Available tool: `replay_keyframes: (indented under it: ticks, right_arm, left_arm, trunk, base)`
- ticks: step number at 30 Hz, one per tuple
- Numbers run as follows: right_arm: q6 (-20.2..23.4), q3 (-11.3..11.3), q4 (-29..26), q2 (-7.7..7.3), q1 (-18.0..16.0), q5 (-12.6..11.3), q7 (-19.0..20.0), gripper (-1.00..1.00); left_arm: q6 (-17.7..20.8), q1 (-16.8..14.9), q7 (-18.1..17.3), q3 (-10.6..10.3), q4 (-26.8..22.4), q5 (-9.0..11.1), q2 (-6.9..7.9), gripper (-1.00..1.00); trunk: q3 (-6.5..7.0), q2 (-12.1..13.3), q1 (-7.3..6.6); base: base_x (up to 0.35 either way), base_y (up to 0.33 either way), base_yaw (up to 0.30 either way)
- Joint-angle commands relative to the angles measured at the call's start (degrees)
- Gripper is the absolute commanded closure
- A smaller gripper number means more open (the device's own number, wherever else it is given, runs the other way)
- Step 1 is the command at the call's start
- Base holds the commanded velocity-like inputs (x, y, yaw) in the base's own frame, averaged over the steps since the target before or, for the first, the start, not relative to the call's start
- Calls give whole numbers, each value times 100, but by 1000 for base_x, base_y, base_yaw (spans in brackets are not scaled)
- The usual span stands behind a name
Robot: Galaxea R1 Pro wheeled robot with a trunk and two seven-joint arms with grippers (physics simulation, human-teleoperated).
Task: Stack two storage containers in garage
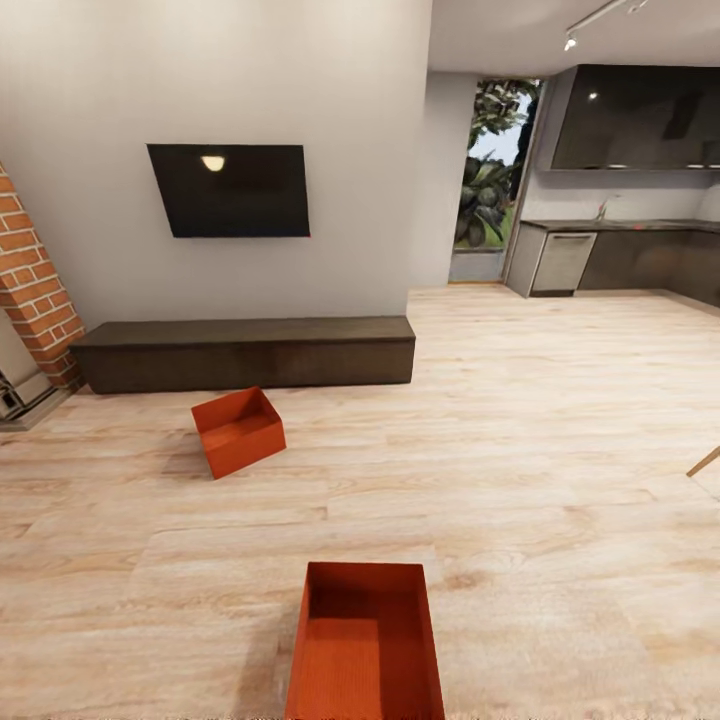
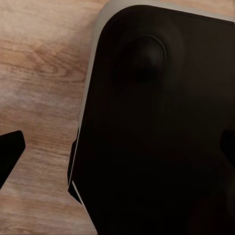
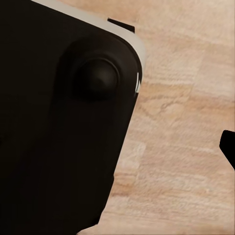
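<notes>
Two storage containers (image 1: 238,431) (image 1: 366,644) on living-room plank floor (image 1: 540,480)

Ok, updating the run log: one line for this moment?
room: living room | near container: wood floor | far container: by TV bench | carried: nothing seen

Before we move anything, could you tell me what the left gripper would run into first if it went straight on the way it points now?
Most likely the robot's own dark base, which lies directly ahead in the left wrist view, with the wood floor beside it. Depth is unclear, so I can't say how soon.
</notes>
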Motion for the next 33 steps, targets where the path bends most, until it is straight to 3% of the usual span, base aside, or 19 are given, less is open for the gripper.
replay_keyframes:
  ticks: [1,33]
  right_arm:
    - [-31,43,18,2,-6,-13,-15,-100]
    - [-37,52,17,2,-6,6,-13,-100]
  left_arm:
    - [-10,1,4,6,-2,45,-1,-100]
    - [-10,2,6,3,-2,45,0,-100]
  trunk:
    - [-13,-2,0]
    - [-302,-2,0]
  base:
    - [0,0,-7]
    - [0,0,-1]
